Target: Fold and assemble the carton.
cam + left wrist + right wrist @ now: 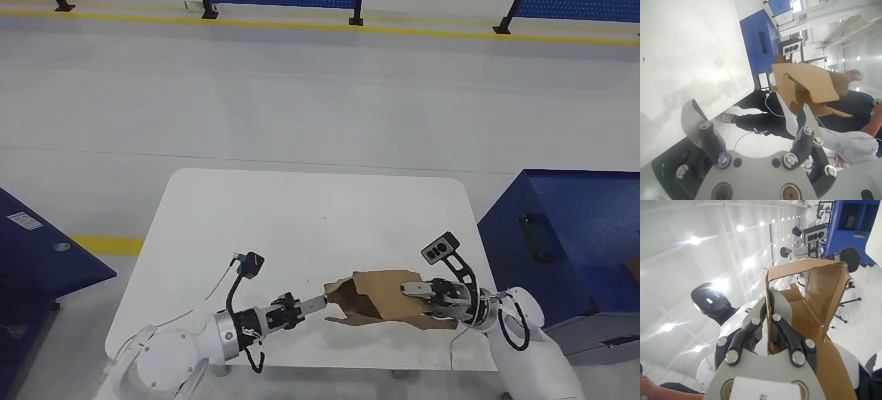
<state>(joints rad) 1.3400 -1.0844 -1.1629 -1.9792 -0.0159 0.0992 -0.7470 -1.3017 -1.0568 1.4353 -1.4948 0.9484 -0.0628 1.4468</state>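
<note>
Carton [385, 293] half-formed over counter [300, 210] | right hand [769, 299] clamps one wall, apparently as anchor | left hand [747, 105] open, poised beside flap

The place reads as a large industrial test hall or robotics lab. A pale grey polished floor [320, 100] carries yellow painted lines [105, 244]. Blue metal cabinets [570, 250] flank a white round-cornered table [300, 210]. A high white ceiling [668, 262] holds rows of round lamps [694, 240].
</note>
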